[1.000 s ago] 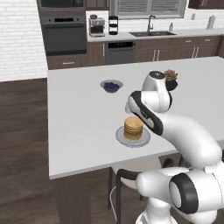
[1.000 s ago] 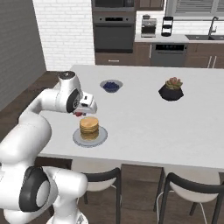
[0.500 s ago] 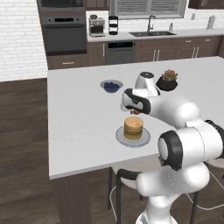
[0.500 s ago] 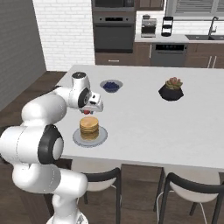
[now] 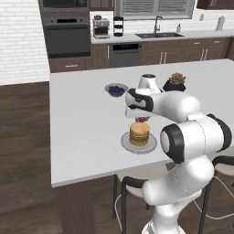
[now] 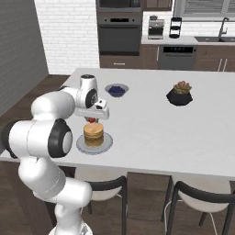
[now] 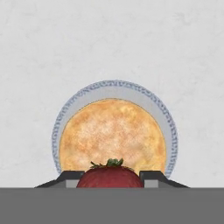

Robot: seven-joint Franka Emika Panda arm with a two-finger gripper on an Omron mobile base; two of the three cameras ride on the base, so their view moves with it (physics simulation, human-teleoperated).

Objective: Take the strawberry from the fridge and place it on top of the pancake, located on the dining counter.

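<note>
Gripper (image 7: 112,181): jaws narrowed onto the strawberry (image 7: 111,176), one dark finger (image 7: 65,178) on each side of the fruit. It points straight down and hangs just above the pancakes. From the left base view it sits at (image 5: 142,119); from the right base view at (image 6: 92,120).

Strawberry: red, green leaves on top, pinched between the fingers. Held in the air over the far part of the stack, not touching it. A small red spot under the hand marks it from the left (image 5: 142,120) and from the right (image 6: 92,120).

Pancakes (image 7: 113,133): a golden round stack, upright, centred on the plate. Seen also at (image 5: 139,133) and (image 6: 93,133).

Plate (image 7: 170,131): pale, with a blue patterned rim, flat on the counter near its front edge; rim visible at (image 5: 124,142) and (image 6: 108,144).

Dining counter (image 5: 77,119): broad white top, also at (image 6: 156,124) and (image 7: 52,52).

Bowl (image 5: 116,89): small, blue, holding dark blue berries, set behind the plate and well apart from it; also at (image 6: 116,90).

Potted plant (image 5: 175,82): dark pot, reddish-green top, to the right on the counter; also at (image 6: 179,94).

Stool (image 6: 202,202): dark frame, pushed under the front edge.
</note>
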